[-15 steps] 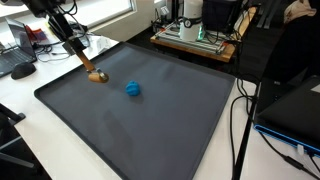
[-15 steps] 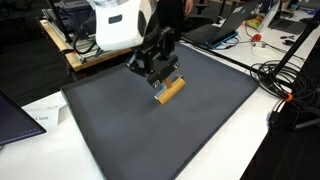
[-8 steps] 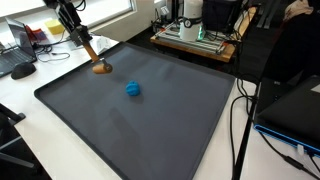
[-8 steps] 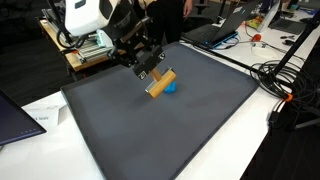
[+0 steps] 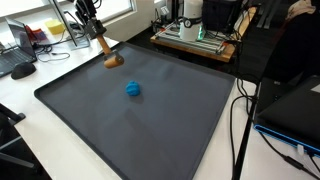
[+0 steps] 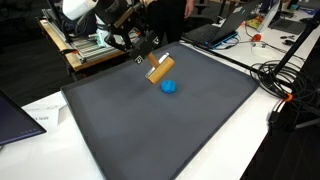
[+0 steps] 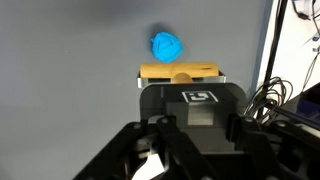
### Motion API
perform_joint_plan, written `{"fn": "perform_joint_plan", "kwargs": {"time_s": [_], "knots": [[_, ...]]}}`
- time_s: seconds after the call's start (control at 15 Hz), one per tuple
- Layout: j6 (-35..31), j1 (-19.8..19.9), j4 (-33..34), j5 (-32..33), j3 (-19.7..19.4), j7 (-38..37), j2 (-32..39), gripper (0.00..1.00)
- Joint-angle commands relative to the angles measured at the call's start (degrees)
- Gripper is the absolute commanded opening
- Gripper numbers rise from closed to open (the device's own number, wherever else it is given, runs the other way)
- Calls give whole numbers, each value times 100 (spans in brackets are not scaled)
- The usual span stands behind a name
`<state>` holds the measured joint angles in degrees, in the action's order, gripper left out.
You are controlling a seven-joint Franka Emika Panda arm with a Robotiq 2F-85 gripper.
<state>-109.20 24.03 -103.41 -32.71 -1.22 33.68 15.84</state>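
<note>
Over a dark mat [image 5: 150,130], cables [image 5: 240,120] alongside, pincer [image 5: 99,37] clamps wooden tool [image 5: 109,56].

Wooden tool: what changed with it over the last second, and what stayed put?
The pincer, shut on the wooden tool, rose slightly and carried it sideways, well clear of the grey mat throughout, hanging tilted near the mat's edge. Nothing was newly grasped or let go. The blue ball lay in the same spot on the mat throughout.
</note>
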Motion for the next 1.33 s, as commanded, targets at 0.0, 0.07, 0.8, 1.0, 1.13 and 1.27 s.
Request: {"fn": "perform_joint_plan", "kwargs": {"time_s": [0.0, 0.07, 0.8, 1.0, 1.13, 1.27], "knots": [[-626, -245, -992, -652, -226, 222, -697, 22], [-847, -314, -1165, -800, -259, 238, -788, 22], [-3194, -1237, -2344, -846, -303, 17, -1058, 47], [-3274, -1282, -2454, -843, -305, -7, -1109, 47], [-3274, -1280, -2454, -843, -316, -8, -1116, 22], [-3723, -1383, -2600, -764, -253, -108, -1142, 22]]}}
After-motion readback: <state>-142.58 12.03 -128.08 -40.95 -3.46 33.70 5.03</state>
